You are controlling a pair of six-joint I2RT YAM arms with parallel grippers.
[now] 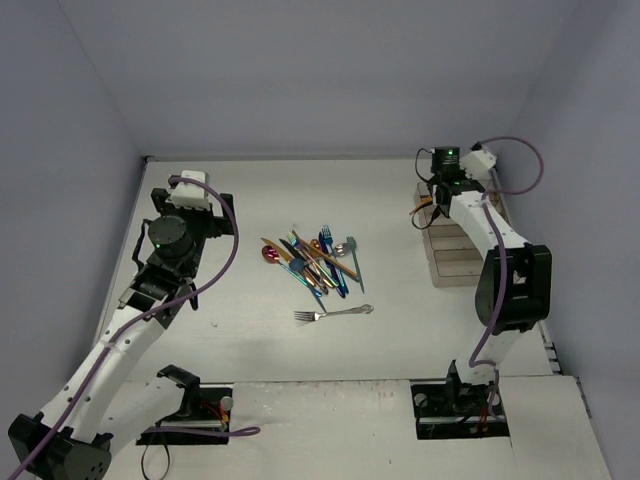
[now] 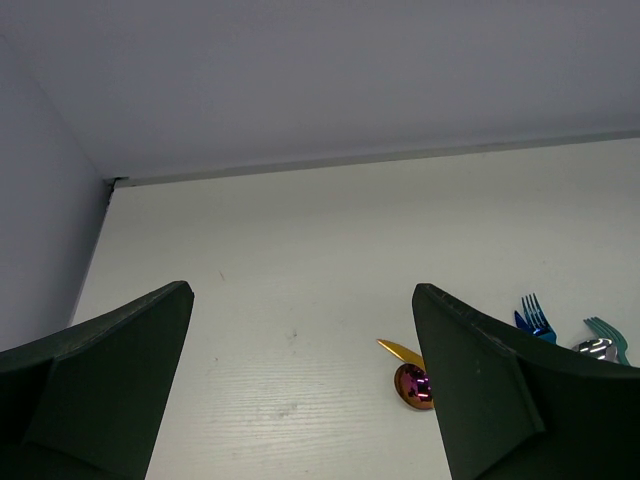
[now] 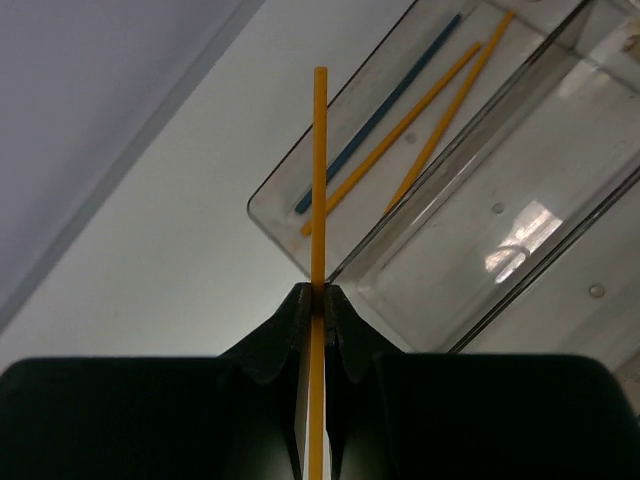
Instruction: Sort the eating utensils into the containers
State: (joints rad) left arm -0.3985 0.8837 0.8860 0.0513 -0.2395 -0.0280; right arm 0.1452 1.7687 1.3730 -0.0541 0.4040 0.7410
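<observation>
Gold utensil (image 3: 319, 180), clamped in right hand (image 3: 318, 300)

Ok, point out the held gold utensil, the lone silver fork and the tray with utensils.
gold utensil (image 3: 319, 180), right wrist view, shaft.
silver fork (image 1: 335, 313), top view, handle.
tray (image 3: 283, 235), right wrist view, end wall.

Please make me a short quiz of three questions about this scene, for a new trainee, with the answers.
1. True or false: the right gripper holds a gold utensil.
2. How many utensils lie in the clear compartment ahead of it? A) one B) three C) five
3. Fill in: the left gripper's jaws stand ____.
Key: 1 true; 2 B; 3 open.
</observation>
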